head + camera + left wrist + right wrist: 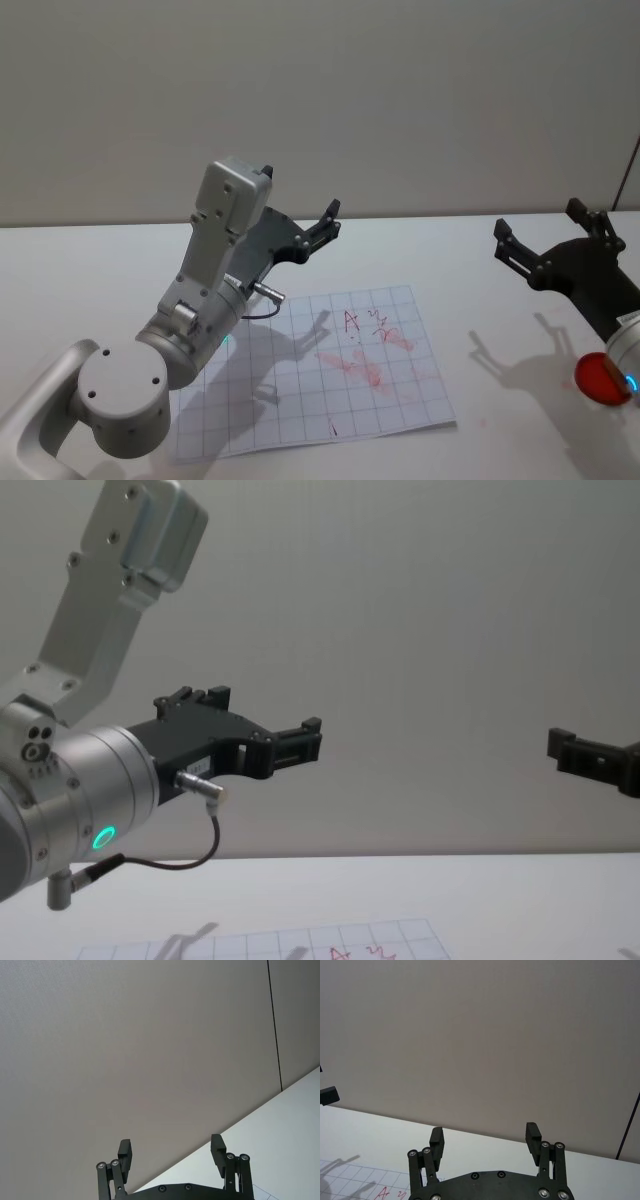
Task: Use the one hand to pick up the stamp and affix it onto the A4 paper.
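Left gripper [328, 222] hangs wide and empty over the far edge of the A4 paper [300, 400]; right gripper [538, 222], also wide, hangs over the right side of the desk [480, 250], farther from the sheet.

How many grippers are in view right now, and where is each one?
2. The left gripper hangs in the air near the far left corner of the A4 paper, fingers open. The right gripper hangs off to the paper's right, also open.
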